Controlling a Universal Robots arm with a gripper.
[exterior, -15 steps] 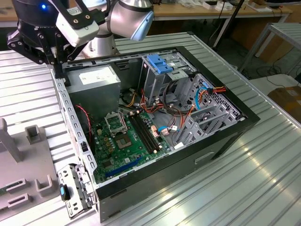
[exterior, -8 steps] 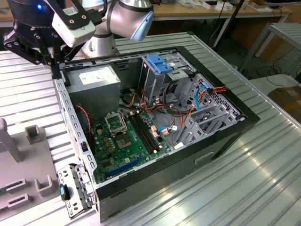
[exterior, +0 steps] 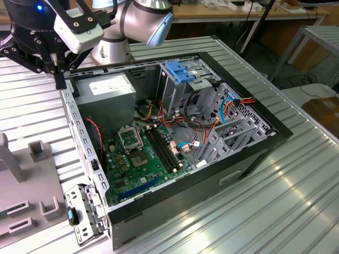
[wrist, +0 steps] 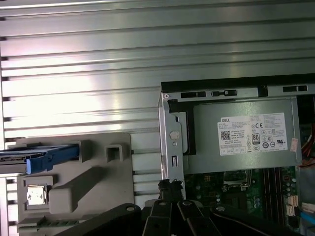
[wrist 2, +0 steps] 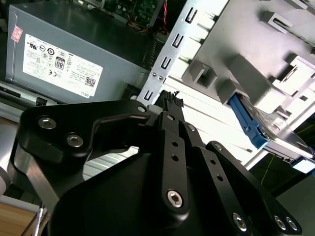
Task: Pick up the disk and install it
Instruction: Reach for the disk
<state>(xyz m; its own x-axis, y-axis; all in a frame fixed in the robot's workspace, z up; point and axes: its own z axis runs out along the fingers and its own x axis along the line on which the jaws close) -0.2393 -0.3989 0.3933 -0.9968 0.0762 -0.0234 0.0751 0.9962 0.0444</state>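
Jaws look pinched shut with nothing in them. In both wrist views the black fingertips (wrist 2: 170, 100) meet at one point with no gap I can see. They're hanging right over the silver slotted edge of the computer case (exterior: 254, 153), at the corner where the grey power supply (wrist: 246, 132) with the white label sits. In the exterior view the arm (exterior: 143, 16) is at the exterior view's left end of the case. The tips point down just beside the case wall, not touching anything I can make out.

Just outside that wall there's a grey plastic holder (wrist: 88, 182) lying on the ribbed metal surface (exterior: 296, 201). The disk (wrist: 39, 157) is parked in it. In the first wrist view you see it edge-on with its blue rail sticking out. In the second wrist view the blue rail and a bit of silver body poke out past the holder's blocks. So it's outside the case, near the jaws but apart from them, with part of the holder in between. Can't tell exactly how it's seated in there.

Inside the case, the green motherboard (exterior: 143, 153) covers the floor. Past the power supply stands a metal drive cage (exterior: 177, 95) with a blue bracket (exterior: 183, 71) on top of it. Beyond that, toward the exterior view's right, there's a tangle of red and orange cables (exterior: 238, 100).
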